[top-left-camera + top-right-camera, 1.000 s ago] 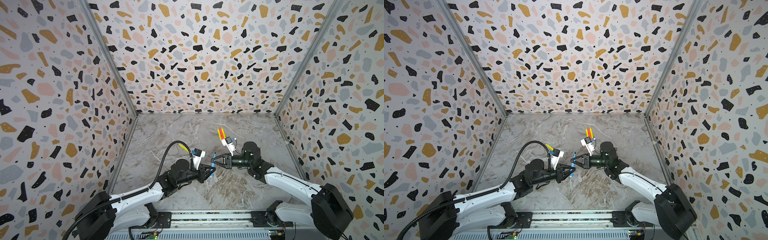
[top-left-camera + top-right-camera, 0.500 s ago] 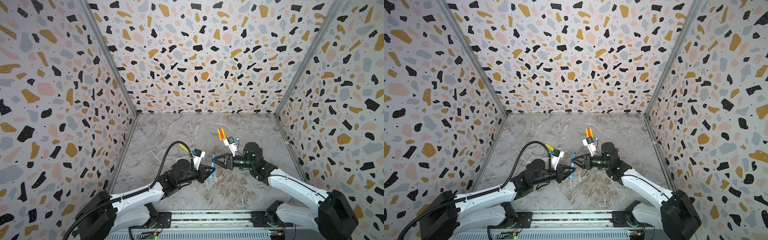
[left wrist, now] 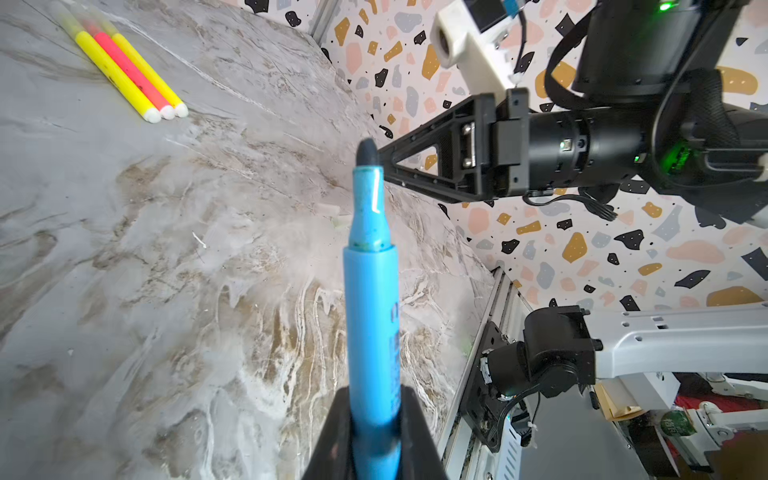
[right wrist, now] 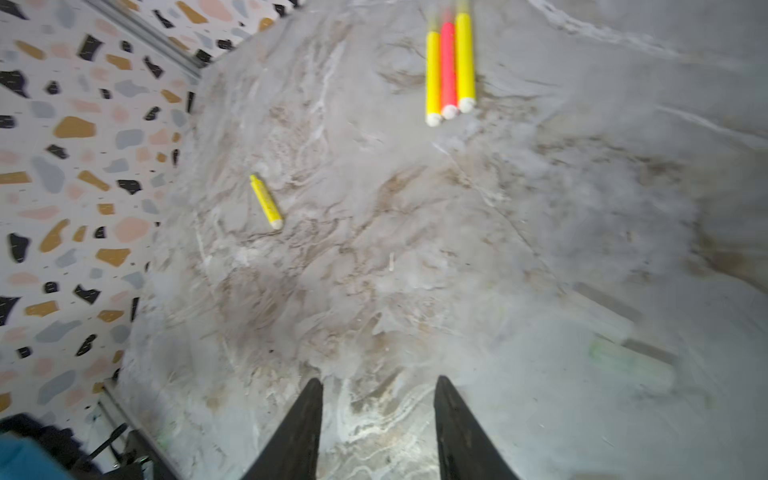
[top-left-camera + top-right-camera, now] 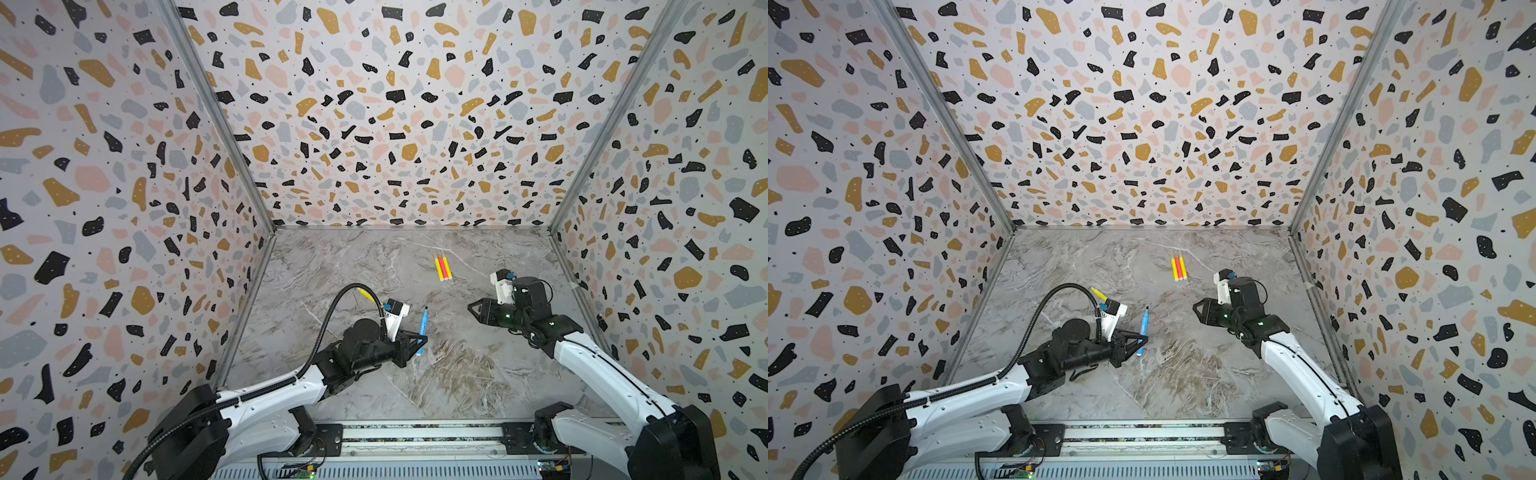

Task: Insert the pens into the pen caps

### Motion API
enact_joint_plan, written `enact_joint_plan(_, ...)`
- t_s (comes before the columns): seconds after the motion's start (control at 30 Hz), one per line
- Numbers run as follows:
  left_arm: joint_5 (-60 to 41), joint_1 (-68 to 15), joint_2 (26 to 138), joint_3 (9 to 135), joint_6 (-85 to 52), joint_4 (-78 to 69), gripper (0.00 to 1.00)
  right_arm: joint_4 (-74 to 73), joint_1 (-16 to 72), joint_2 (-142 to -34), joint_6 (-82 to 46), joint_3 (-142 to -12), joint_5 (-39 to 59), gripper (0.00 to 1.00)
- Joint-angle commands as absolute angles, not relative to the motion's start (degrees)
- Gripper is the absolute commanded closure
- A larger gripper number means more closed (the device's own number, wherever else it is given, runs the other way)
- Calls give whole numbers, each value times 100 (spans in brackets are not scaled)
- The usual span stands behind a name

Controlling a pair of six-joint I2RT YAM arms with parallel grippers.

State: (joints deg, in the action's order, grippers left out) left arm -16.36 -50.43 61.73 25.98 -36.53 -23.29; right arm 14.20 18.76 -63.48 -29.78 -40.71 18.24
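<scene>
My left gripper (image 5: 420,342) is clamped on the lower barrel of the slim blue marker pen (image 5: 424,322). I hold it above the grey marbled tabletop (image 5: 353,257), its dark bare tip pointing toward the back wall. My right gripper (image 4: 378,386) hangs empty off to the pen's right, jaws apart. A row of three pens (image 5: 442,268), yellow, pink-red, yellow, lies touching side by side near the back. A lone short yellow pen (image 5: 1099,293) lies behind my left wrist.

Held the left arm (image 5: 282,399) low, stretched from the desk's front edge toward its middle, left jaws clamped on the blue pen (image 5: 424,322), set crosswise between them. Held the right arm (image 5: 602,370) raised from the front right corner, right jaws parted, empty, facing the left jaws, well apart.
</scene>
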Motion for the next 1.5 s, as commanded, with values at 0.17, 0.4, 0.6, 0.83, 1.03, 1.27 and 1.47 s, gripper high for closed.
enact_joint_plan(0.17,-1532,-5076,6005,2471,-3489,-2365,100,1677,1300,-7072,-2525,-4127,1374,54)
enact_joint_plan(0.4,-1488,-5071,5974,2424,-3480,-2355,100,1472,1087,-7784,-2419,-4297,1340,53)
enact_joint_plan(0.6,-1468,-5075,5944,2394,-3472,-2355,100,1279,1004,-8225,-2377,-4391,1310,53)
enact_joint_plan(0.83,-1449,-5071,5899,2385,-3480,-2329,100,1187,967,-8630,-2292,-4626,1266,53)
enact_joint_plan(1.03,-1407,-5071,5863,2382,-3481,-2294,100,1153,967,-8852,-2265,-4677,1329,53)
enact_joint_plan(1.27,-1389,-5064,5873,2410,-3472,-2279,100,1107,968,-8911,-2297,-4645,1348,53)
enact_joint_plan(1.47,-1371,-5071,5864,2451,-3469,-2254,100,1044,991,-8969,-2340,-4654,1449,54)
